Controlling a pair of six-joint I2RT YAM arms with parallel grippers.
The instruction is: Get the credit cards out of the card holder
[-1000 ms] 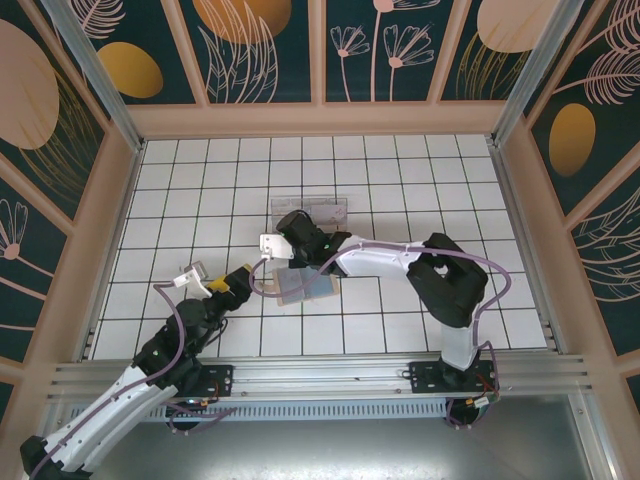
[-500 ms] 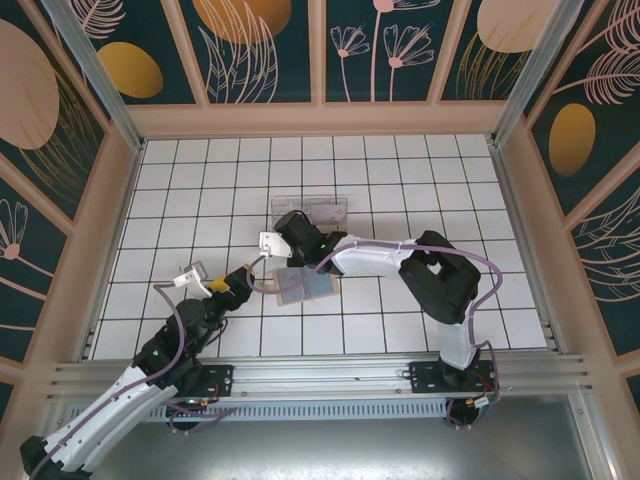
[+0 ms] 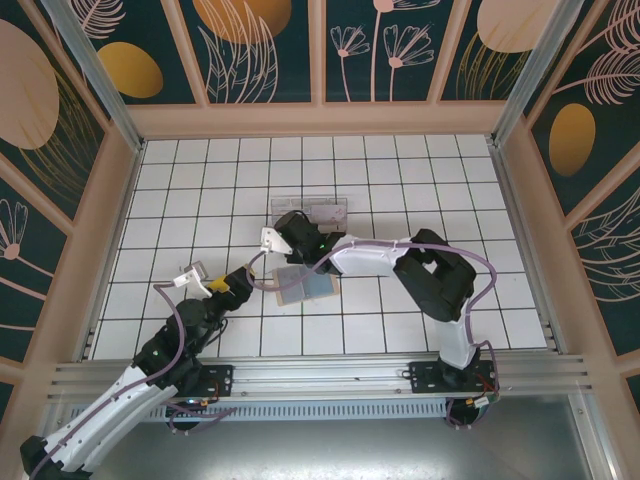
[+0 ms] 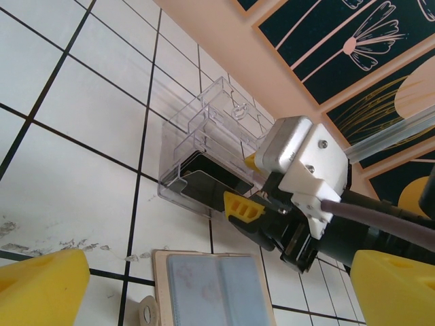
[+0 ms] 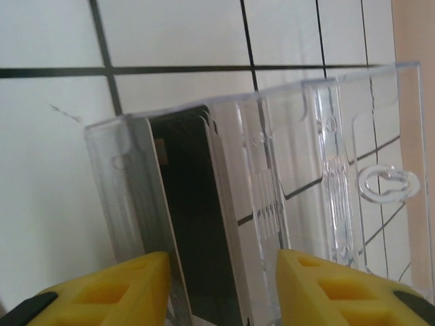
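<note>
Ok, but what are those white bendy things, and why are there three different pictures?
Those are two robot arms, bolted at the near edge of a white tiled table. Each arm ends in a pincer with two yellow fingers, called a gripper. One picture is taken from above and looks down at both arms. The other two come from little cameras on the wrists, so each arm's own yellow fingers show at the bottom. On the table lie an open tan card holder with a blue-grey lining and, farther back, a clear plastic box. The right gripper is at that box, its fingers apart in front of a dark flat thing that stands inside. The left gripper hovers wide open near the card holder. As far as I can see, nothing is held.
</note>
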